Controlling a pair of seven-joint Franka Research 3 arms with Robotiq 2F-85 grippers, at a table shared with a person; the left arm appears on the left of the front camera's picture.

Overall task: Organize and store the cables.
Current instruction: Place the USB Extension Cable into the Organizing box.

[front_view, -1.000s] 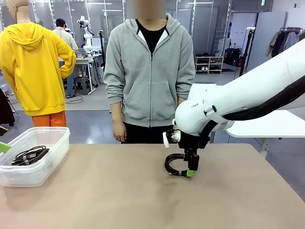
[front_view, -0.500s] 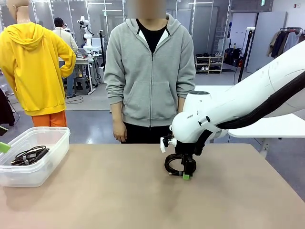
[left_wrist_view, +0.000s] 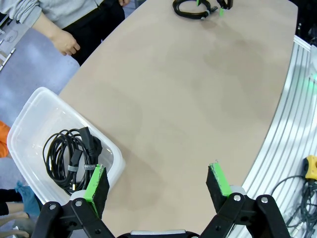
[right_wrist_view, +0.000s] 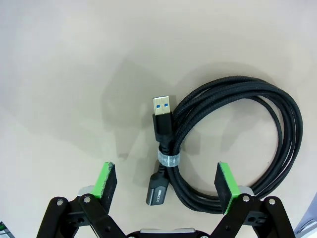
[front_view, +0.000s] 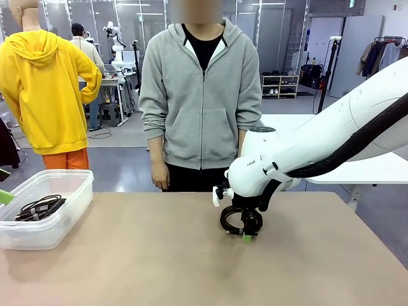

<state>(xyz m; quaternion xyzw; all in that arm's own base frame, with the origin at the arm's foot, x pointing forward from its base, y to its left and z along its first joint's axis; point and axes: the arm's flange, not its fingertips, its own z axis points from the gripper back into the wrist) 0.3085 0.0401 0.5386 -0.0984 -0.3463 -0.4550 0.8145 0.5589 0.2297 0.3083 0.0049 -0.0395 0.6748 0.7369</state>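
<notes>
A coiled black cable is seen lying flat on the tabletop, toward the far edge and a little right of its middle, in front of the person standing at the far side. Its loops are bound by a pale band, and a USB plug with a blue insert is pointed away from the wrist camera. The right gripper is held low over this coil with its jaws spread wide; the tied section and part of the loops lie between the green pads, but nothing is clasped. Whether a fingertip is touching the tabletop cannot be judged from the front view, where the coil is partly hidden by the arm.

A clear plastic bin is placed at the left edge of the tabletop. Inside it a second coiled black cable is stored, resting on the bin's floor. The left gripper is poised above the near left part of the tabletop, beside the bin, its jaws released and empty.
</notes>
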